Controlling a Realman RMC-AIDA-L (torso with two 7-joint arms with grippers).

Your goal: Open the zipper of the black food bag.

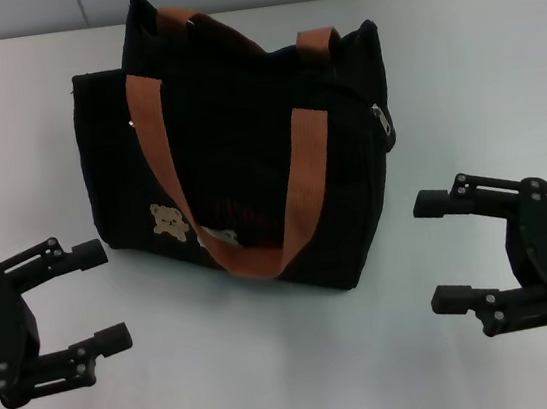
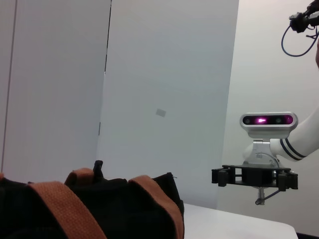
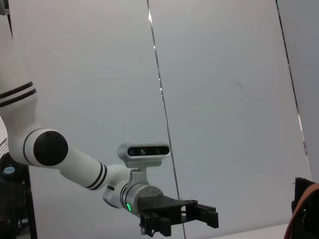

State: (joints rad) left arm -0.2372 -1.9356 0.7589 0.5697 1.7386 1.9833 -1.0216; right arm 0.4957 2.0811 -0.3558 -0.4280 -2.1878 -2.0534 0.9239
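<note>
Waiting either side of black food bag (image 1: 247,157) | left gripper (image 1: 104,294), right gripper (image 1: 439,249) jaws wide, empty | zipper (image 1: 380,118) untouched, surface's far-centre

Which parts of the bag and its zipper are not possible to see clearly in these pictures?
- Zipper: head view shows only a short stretch by the silver pull; the rest blends into black fabric.
- Black food bag: far side hidden by itself.
- Left wrist view: bag's lower part cut off by the edge.
- Right wrist view: only a sliver shows.

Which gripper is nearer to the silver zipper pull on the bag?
Right. The pull sits at the bag's right end; the right gripper waits open below it. The left gripper is open past the bag's other end.
</note>
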